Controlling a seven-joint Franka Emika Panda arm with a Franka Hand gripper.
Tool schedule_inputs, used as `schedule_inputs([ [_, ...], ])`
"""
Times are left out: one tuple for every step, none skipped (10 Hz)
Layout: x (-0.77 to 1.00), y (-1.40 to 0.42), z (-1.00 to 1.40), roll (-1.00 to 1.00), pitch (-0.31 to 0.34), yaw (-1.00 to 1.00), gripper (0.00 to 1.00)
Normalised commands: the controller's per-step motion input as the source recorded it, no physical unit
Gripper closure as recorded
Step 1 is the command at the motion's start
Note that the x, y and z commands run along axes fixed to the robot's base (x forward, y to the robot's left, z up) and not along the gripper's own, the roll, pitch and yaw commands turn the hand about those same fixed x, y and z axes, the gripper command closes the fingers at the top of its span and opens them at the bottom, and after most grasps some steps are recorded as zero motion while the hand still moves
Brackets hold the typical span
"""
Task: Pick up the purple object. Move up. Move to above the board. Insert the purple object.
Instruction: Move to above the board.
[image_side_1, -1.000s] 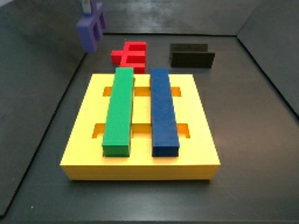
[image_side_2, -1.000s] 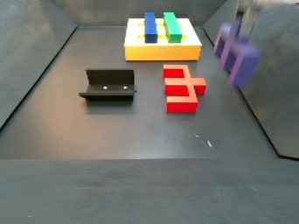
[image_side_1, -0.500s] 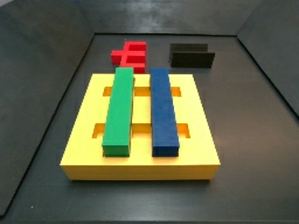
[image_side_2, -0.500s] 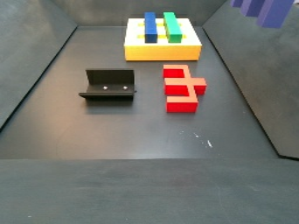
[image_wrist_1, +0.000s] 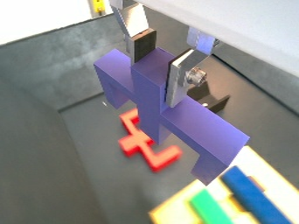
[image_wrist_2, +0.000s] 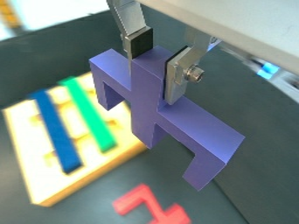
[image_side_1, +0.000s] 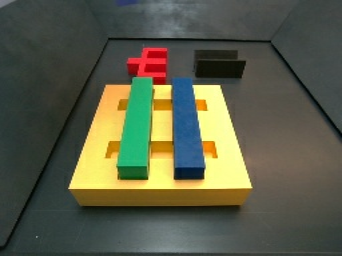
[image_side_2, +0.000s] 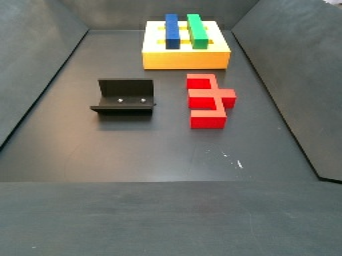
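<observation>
The purple object (image_wrist_1: 187, 122) (image_wrist_2: 176, 122) hangs high in the air, shown in both wrist views. My gripper (image_wrist_1: 162, 63) (image_wrist_2: 156, 59) is shut on its raised middle stub, one pad on each side. The legs point down toward the floor. The board (image_side_1: 94, 170) (image_side_2: 187, 60) lies flat on the floor, yellow with slots, and carries a green bar (image_side_1: 136, 120) and a blue bar (image_side_1: 186, 125). In a wrist view the board (image_wrist_2: 35, 166) lies far below and off to one side of the purple object. Neither side view shows the gripper, and only one shows a bit of the purple object, at its top edge.
A red stepped block (image_side_1: 150, 63) (image_side_2: 206, 100) lies on the dark floor between the board and the open floor. The fixture (image_side_1: 221, 64) (image_side_2: 124, 97) stands beside it. Grey walls enclose the floor.
The gripper has risen with the purple object held in it, leaving the top of both side views but for a bit of the purple object in one. The board, red block and fixture have not moved.
</observation>
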Motion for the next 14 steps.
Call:
schedule_inputs([
  [0.95, -1.40, 0.21, -0.01, 0.049, 1.00, 1.00],
  [0.99, -1.40, 0.21, -0.01, 0.056, 1.00, 1.00],
  [1.08, -1.40, 0.20, -0.01, 0.071, 1.00, 1.00],
  [0.52, -0.62, 0.11, 0.00, 0.081, 1.00, 1.00],
  [0.24, -0.26, 0.06, 0.01, 0.088, 1.00, 1.00],
  [0.06, -0.09, 0.05, 0.00, 0.071, 1.00, 1.00],
  [0.02, -0.07, 0.03, 0.00, 0.068, 1.00, 1.00],
  [0.04, -0.05, 0.03, 0.00, 0.073, 1.00, 1.00],
  [0.04, -0.03, 0.02, 0.00, 0.082, 1.00, 1.00],
  [0.04, -0.03, 0.02, 0.01, 0.091, 1.00, 1.00],
  [0.04, -0.02, 0.02, 0.01, 0.105, 1.00, 1.00],
  [0.04, -0.02, 0.02, 0.01, 0.118, 1.00, 1.00],
  [0.04, -0.02, 0.03, 0.02, 0.130, 1.00, 1.00],
  [0.05, -0.02, 0.03, 0.03, 0.173, 1.00, 1.00],
])
